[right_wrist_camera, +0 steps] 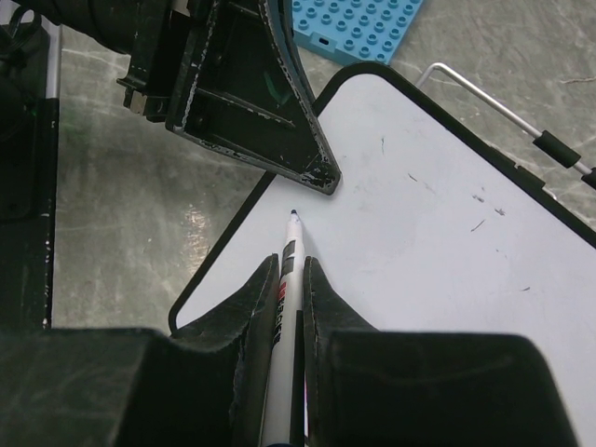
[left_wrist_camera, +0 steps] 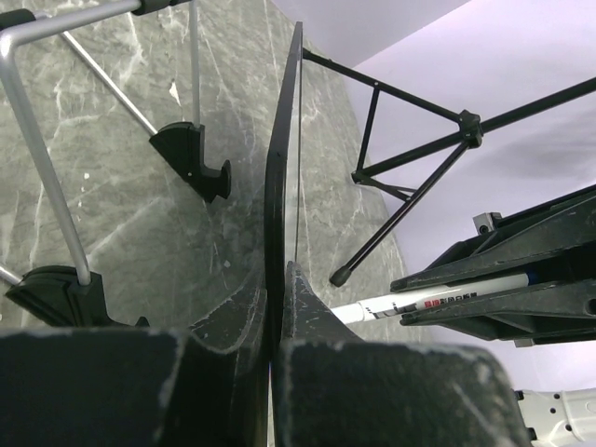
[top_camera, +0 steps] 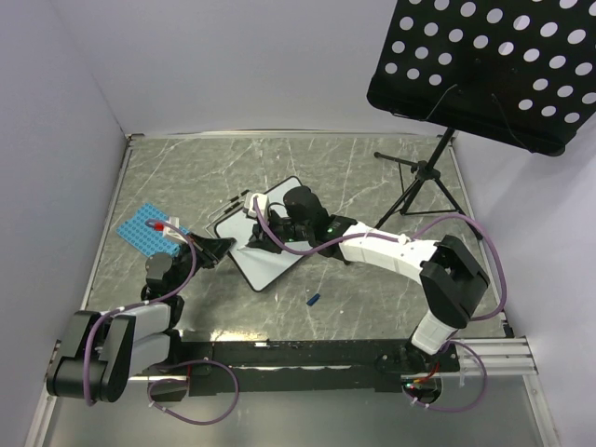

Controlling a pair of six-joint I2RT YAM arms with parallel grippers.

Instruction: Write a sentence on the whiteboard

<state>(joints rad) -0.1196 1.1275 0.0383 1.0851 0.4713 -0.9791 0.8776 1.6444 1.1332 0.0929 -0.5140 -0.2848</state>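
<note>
One whiteboard [top_camera: 279,244], top view: mid-table near blue studded plate [top_camera: 147,228], glossy white, thin black frame, rounded corners. Left wrist view: left gripper [left_wrist_camera: 277,307] clamped on frame edge, board seen edge-on, thin and stiff, judged light and slippery, best pinned at rim. Right wrist view: right gripper [right_wrist_camera: 291,270] closed around marker [right_wrist_camera: 284,289], tip by middle of board's short edge, touching or just above, cannot tell; no sentence yet.

Lab-style robot test cell. I'm bolted to an aluminium rail [top_camera: 507,352] at the near edge of a grey marble-look table [top_camera: 372,177], boxed in by plain pale walls [top_camera: 233,65]. Purple cables [top_camera: 497,270] run exposed.
</note>
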